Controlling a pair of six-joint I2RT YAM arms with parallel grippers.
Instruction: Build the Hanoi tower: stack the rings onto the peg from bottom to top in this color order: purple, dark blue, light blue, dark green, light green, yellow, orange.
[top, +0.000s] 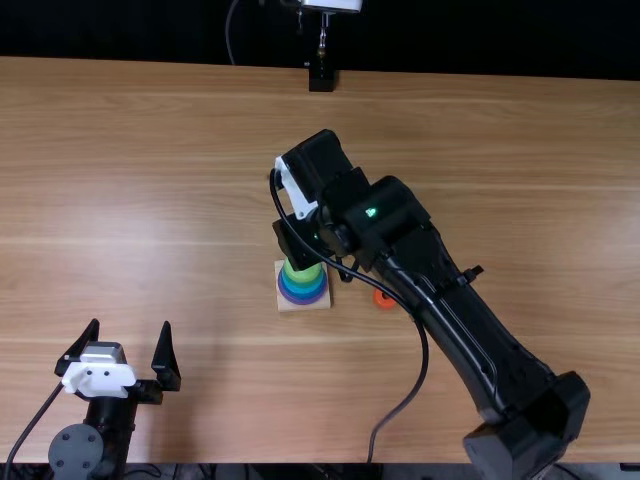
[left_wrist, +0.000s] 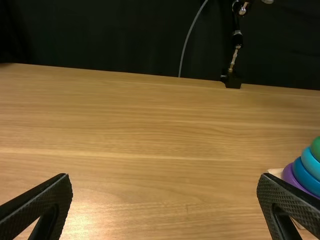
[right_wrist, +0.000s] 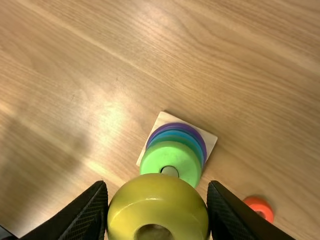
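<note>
In the top view my right gripper (top: 300, 240) hangs over the back of the tower, its fingertips hidden by the arm. In the right wrist view that gripper (right_wrist: 157, 212) is shut on the yellow ring (right_wrist: 157, 202), held nearer the camera than the stack. The light green ring (right_wrist: 171, 161) tops the stack around the peg (right_wrist: 170, 171), with the blue rings and the purple ring (top: 303, 297) below on the square base (right_wrist: 210, 138). The orange ring (right_wrist: 259, 208) lies loose on the table. My left gripper (top: 125, 350) stands open at the front left; its wrist view shows the gripper (left_wrist: 165, 200) empty.
The right arm (top: 470, 330) stretches diagonally over the table, its cable (top: 422, 365) looping on the near side. A black stand foot (top: 322, 80) is at the table's far edge.
</note>
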